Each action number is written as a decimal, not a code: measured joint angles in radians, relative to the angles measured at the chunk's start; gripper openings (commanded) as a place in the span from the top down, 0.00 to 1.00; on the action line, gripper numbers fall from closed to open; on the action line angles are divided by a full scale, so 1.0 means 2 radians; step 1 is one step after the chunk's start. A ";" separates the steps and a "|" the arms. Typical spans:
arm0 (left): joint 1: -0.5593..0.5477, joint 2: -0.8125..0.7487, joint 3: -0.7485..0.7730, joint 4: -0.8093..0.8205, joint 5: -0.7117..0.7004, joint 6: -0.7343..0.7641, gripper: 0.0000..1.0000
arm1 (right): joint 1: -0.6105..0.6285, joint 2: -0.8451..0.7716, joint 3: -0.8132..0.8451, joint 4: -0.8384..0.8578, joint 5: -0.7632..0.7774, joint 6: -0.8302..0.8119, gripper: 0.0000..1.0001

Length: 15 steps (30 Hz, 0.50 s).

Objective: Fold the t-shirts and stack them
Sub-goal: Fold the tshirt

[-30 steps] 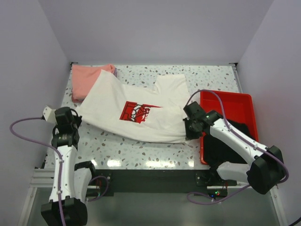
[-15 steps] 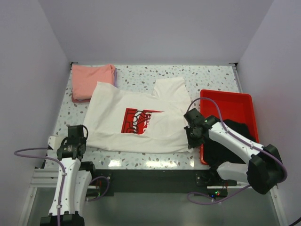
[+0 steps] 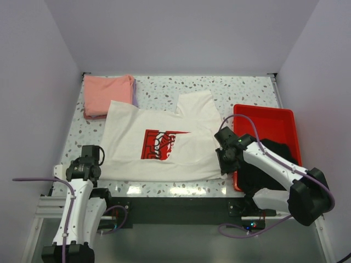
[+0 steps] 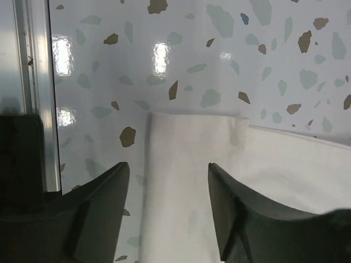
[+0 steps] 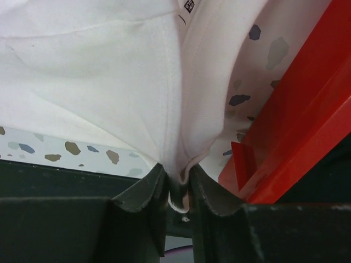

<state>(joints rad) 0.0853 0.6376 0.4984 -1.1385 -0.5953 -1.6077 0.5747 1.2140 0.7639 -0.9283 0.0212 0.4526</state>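
Surface: the worktop [image 3: 164, 90] is white speckled terrazzo, glossy, with light glare along the near edge. Pale grey-lilac walls [image 3: 181, 33] close it in on three sides. A metal rail [image 4: 35, 82] runs along the near left edge, clearest in your left wrist view.

Centre: the cream-white t-shirt [image 3: 126, 148] lies spread across the middle of the worktop. Its red square print [image 3: 159, 143] is face up and one sleeve points to the far side. Its near hem runs roughly parallel to the front edge, and its right side comes close to the red tray [image 3: 274, 118].

Far left corner: the salmon-pink t-shirt [image 3: 104, 94] sits folded there. It is either touching the cream one's far left corner or just short of it; can't tell which. The lavender t-shirt [image 3: 134, 93] shows only as a thin strip along the pink one's right side.

Your left hand [image 4: 167, 181] is low at the cream shirt's near left corner, fingers spread wide. The corner lies flat on the worktop between them, not pinched.

Your right hand [image 5: 176, 181] is clamped tight on the same shirt's near right corner. A bunched fold of hem is squeezed between the fingers, with cloth fanning away from them. The hand sits just beside the tray's left wall.

Right edge: the tray rests on the worktop there. A dark cloth [image 3: 269, 164] lies in its near half, partly behind your right arm.
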 measured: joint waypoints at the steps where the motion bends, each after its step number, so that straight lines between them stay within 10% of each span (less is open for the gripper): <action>1: -0.001 -0.004 0.000 -0.002 -0.001 -0.004 0.27 | 0.000 0.000 0.000 0.000 0.001 0.000 0.69; 4: -0.001 -0.027 0.003 0.000 -0.005 -0.016 0.00 | 0.000 -0.003 0.001 -0.003 0.001 0.002 0.42; 5: -0.001 -0.036 0.008 0.004 -0.007 -0.019 0.00 | 0.000 -0.005 0.003 -0.006 0.001 0.002 0.02; 15: -0.001 -0.041 0.115 0.033 -0.017 0.100 0.00 | 0.000 -0.015 0.065 -0.015 -0.021 -0.006 0.01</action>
<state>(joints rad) 0.0837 0.5552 0.7292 -1.0729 -0.6296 -1.4082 0.5739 1.1843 0.8932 -0.9581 -0.0200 0.4404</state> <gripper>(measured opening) 0.997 0.986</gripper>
